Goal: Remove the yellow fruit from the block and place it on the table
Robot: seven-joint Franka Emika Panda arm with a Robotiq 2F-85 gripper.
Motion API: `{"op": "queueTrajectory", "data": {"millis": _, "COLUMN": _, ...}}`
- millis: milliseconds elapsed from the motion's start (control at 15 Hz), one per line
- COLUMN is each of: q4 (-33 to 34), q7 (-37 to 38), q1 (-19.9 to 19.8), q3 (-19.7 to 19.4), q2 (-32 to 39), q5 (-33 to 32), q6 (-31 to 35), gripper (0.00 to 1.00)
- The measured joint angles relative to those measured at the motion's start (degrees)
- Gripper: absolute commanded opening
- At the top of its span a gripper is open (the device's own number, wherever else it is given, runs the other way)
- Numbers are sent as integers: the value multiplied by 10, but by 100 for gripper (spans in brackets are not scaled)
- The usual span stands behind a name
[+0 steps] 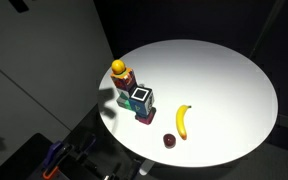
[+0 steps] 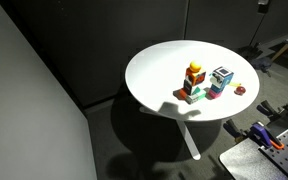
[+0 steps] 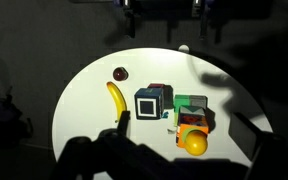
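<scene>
Round white table [image 1: 224, 80], dark grey wall [image 2: 44, 90]

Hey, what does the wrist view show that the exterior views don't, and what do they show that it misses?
Only the wrist view: the gripper at its bottom edge, jaws apart with nothing between them.
Only the exterior views: the table's leg, seen in an exterior view.
Shared: the white table, the yellow fruit sitting on the block, the white-framed block and the dark red fruit.
</scene>
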Motion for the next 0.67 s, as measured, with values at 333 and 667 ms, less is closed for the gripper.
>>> {"op": "queueTrajectory", "data": {"millis": 333, "q4": 0, "q7": -1, "q1": 3, "q3": -21, "q2": 37, "q5": 1, "q6": 61, "gripper": 100}}
{"op": "queueTrajectory", "data": {"millis": 667, "q4": 1, "q7": -4, "q1": 9, "q3": -37, "q2": 75, "q5": 5, "q6": 126, "gripper": 100}}
